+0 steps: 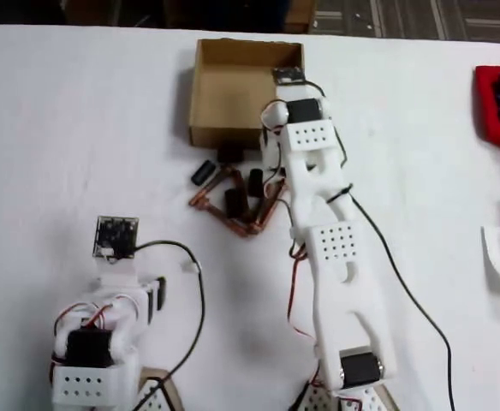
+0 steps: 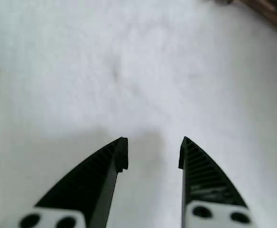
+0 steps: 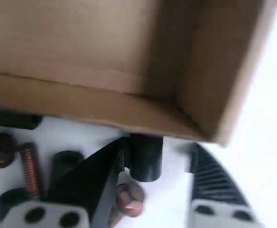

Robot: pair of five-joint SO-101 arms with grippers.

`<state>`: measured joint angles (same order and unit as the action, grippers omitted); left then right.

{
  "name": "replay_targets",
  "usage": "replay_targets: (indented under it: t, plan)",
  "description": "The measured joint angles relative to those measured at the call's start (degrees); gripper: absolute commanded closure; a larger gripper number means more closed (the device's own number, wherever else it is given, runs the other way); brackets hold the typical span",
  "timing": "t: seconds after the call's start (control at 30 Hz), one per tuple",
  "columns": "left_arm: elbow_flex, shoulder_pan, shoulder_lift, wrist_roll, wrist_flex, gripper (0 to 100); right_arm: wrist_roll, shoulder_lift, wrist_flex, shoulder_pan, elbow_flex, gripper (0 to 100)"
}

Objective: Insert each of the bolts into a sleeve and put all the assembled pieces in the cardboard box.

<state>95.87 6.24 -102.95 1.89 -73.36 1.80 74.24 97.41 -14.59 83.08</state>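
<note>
- Just near the box (image 1: 224, 135), black sleeves (image 1: 235, 202) and threaded copper bolts (image 1: 233, 226) lie jumbled.
- Right wrist view: right gripper (image 3: 160, 153) gapes around one sleeve (image 3: 145, 159).
- Left gripper (image 2: 153, 147) spread over table (image 2: 129, 71).

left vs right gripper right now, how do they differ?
Left gripper is over bare table; right gripper is at the cardboard box's front wall. Nothing lies between the left's jaws; a black sleeve sits between the right's. Left arm is folded near its base; right arm is stretched out. Shared: both open, with black fingers.
</note>
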Motion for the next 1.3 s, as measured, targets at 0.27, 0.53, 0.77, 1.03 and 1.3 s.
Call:
replay_targets:
  t: [0.27, 0.53, 0.77, 1.03, 1.3]
  plan:
    - [0.0, 0.1, 0.0, 0.0, 0.0, 80, -1.0, 0.0, 2.5, -0.2, 1.2, 97.8]
    - [0.0, 0.1, 0.0, 0.0, 0.0, 80, -1.1, -15.1, 2.6, -0.4, -2.5, 97.8]
    - [0.0, 0.0, 0.0, 0.0, 0.0, 80, -1.2, -50.5, 2.6, -2.0, -33.2, 97.8]
    - [0.0, 0.0, 0.0, 0.0, 0.0, 80, -15.1, -94.9, -5.5, -3.4, -75.8, 97.8]
    - [0.0, 0.0, 0.0, 0.0, 0.0, 80, -17.3, -112.2, -21.6, 1.4, -115.6, 97.8]
